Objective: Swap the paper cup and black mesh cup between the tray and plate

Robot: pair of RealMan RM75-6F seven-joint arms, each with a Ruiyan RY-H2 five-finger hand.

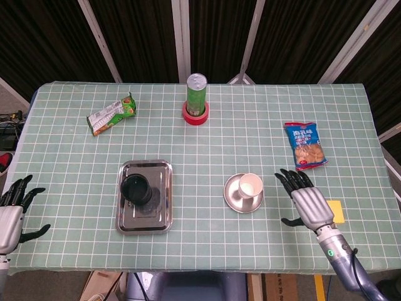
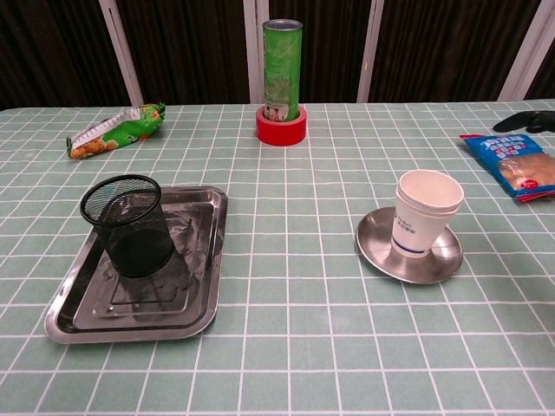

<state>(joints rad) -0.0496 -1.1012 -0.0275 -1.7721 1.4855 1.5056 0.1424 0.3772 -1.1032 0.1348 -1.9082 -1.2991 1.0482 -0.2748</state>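
Observation:
The black mesh cup [image 1: 135,189] [image 2: 128,225] stands upright on the left side of the steel tray [image 1: 160,207] [image 2: 195,299]. A white paper cup [image 1: 250,186] [image 2: 425,212] stands on the round steel plate [image 1: 232,197] [image 2: 377,238]. My right hand [image 1: 307,202] hovers open, fingers spread, just right of the plate; its fingertips [image 2: 525,120] show at the right edge of the chest view. Open and holding nothing, my left hand [image 1: 14,210] sits at the table's front-left corner, far from the tray.
A green can [image 1: 197,95] stands in a red tape roll [image 1: 195,115] at the back centre. A green snack bag [image 1: 111,114] lies back left, a blue snack bag [image 1: 306,145] right. A yellow sponge [image 1: 336,211] lies behind my right hand.

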